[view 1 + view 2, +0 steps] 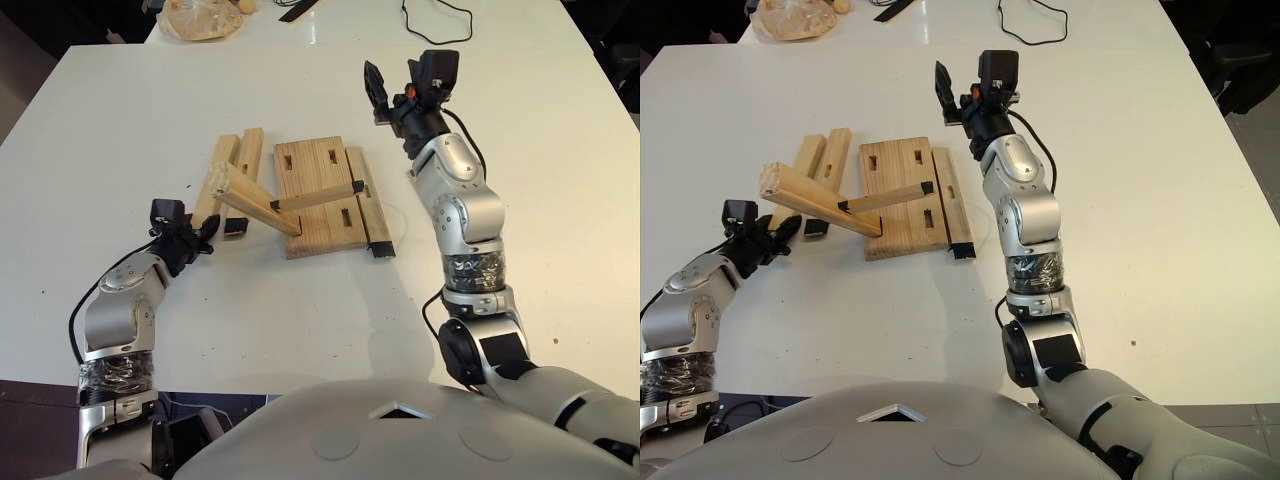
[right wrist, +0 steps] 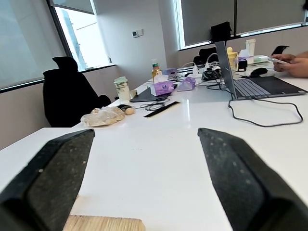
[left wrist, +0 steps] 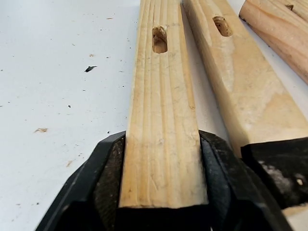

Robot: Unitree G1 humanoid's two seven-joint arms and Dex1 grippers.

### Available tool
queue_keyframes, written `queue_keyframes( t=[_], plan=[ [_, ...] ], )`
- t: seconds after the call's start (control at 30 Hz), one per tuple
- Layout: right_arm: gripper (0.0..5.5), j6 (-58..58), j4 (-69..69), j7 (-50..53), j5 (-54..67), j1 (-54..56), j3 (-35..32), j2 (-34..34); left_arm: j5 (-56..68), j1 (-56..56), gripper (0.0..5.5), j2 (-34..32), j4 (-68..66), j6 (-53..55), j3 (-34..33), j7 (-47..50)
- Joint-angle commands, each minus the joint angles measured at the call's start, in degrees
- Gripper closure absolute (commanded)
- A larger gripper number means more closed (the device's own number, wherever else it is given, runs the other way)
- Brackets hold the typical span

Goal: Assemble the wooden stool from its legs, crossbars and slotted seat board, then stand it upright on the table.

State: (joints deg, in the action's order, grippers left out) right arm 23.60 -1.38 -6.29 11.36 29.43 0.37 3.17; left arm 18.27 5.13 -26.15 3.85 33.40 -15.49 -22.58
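Observation:
The slotted seat board [image 1: 318, 165] lies flat mid-table. A thick wooden leg [image 1: 245, 192] stands upright in its near left slot, joined to a crossbar [image 1: 318, 197] that reaches over the board. Another leg [image 1: 370, 205] lies along the board's right edge. Two more legs [image 1: 246, 160] lie side by side left of the board. My left gripper [image 1: 204, 233] is shut on the near end of the leftmost leg [image 3: 161, 120], its fingers [image 3: 108, 180] pressing both sides. My right gripper [image 1: 390, 88] hangs open above the table beyond the board, with nothing between its fingers [image 2: 53, 178].
The white table [image 1: 120, 120] has free room on both sides and in front of the parts. A second table behind holds a clear bag [image 1: 200, 18] and a black cable [image 1: 437, 14]. Farther back stand a laptop [image 2: 250, 82] and a black chair [image 2: 70, 91].

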Motion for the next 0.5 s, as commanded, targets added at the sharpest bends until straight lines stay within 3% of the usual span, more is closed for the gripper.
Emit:
queue_keyframes(
  t=[0.03,0.13,0.23,0.3,0.4,0.5],
  plan=[
    [1.56,2.8,-2.3,-4.8,3.6,3.1,-1.2,-3.1,-1.5,1.2,3.47,0.3,-0.6,-4.3,-1.0,0.8],
    [1.56,6.5,-1.8,-14.4,7.6,5.1,-1.2,-9.2,5.9,-4.0,3.47,2.4,4.5,-8.9,-6.9,0.0],
    [1.56,10.5,1.2,-26.7,12.5,7.1,-1.6,-16.5,23.0,-12.0,3.47,4.2,13.3,-9.2,-15.0,-0.2],
    [1.56,15.3,2.5,-30.2,18.4,10.1,-4.9,-17.9,34.3,-15.1,3.47,3.3,17.3,-6.9,-17.9,-1.2],
    [1.56,21.1,2.2,-36.5,26.6,13.6,-7.5,-20.0,50.1,-18.8,3.47,0.3,22.8,-4.2,-19.3,-2.4],
    [1.56,27.8,-0.1,-42.5,36.3,15.9,-10.0,-22.7,60.9,-21.0,3.47,-3.8,26.1,0.5,-16.6,-4.8]
  ],
)
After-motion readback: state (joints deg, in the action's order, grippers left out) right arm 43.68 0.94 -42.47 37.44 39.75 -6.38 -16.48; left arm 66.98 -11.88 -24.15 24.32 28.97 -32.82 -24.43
